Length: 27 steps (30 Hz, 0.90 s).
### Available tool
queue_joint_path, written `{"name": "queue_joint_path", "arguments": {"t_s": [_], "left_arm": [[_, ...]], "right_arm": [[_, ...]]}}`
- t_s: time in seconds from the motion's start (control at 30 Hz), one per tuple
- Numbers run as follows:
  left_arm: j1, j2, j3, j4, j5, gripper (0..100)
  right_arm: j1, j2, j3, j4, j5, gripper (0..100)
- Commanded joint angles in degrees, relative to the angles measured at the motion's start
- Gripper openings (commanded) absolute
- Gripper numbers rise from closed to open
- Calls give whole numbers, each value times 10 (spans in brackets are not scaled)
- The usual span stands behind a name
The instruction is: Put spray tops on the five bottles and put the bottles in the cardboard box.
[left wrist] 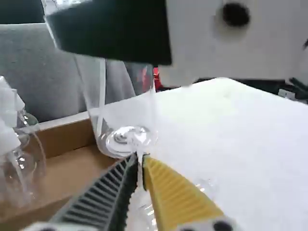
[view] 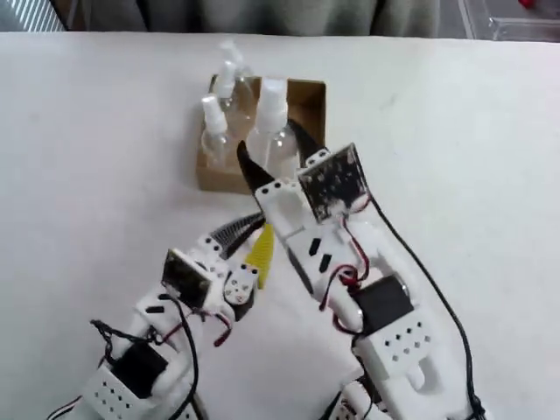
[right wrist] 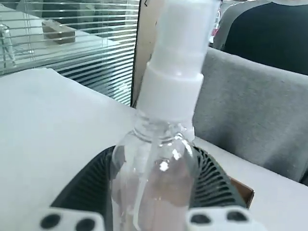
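The cardboard box (view: 308, 96) stands at the table's back middle, with capped clear bottles (view: 215, 129) upright in its left part. My right gripper (view: 269, 144) is shut on another clear bottle (view: 272, 122) with a white spray top (right wrist: 178, 62); its dark fingers (right wrist: 91, 183) hug the body. In the left wrist view this bottle (left wrist: 126, 120) hangs just over the box's (left wrist: 62, 139) near right edge. My left gripper (view: 260, 231) lies low in front of the box, its grey and yellow fingers (left wrist: 168, 192) shut together with nothing between them, tips close under the held bottle.
More capped bottles (left wrist: 12, 144) stand inside the box at its left. A clear plastic bin (view: 516, 22) sits at the far right back edge. White table (view: 455, 131) lies open to both sides of the box. Grey fabric (right wrist: 260, 115) hangs behind the table.
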Motion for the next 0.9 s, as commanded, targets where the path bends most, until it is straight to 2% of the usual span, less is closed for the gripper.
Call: {"name": "queue_joint_path", "arguments": {"t_s": [0.0, 0.1, 0.27, 0.57, 0.87], "left_arm": [[0, -9, -2, -18, 28, 20], [5, -9, -1, -20, 30, 20], [1, -8, 20, -34, 27, 20], [0, -8, 20, -14, 25, 20], [0, -8, 20, -11, 25, 20]], "right_arm": [[1, 30, -40, -3, -25, 15], [1, 53, -36, -35, -62, 15], [-11, 62, -38, -33, -69, 15], [-34, -29, -42, 104, -68, 15], [-24, -73, -42, 153, -65, 15]]}}
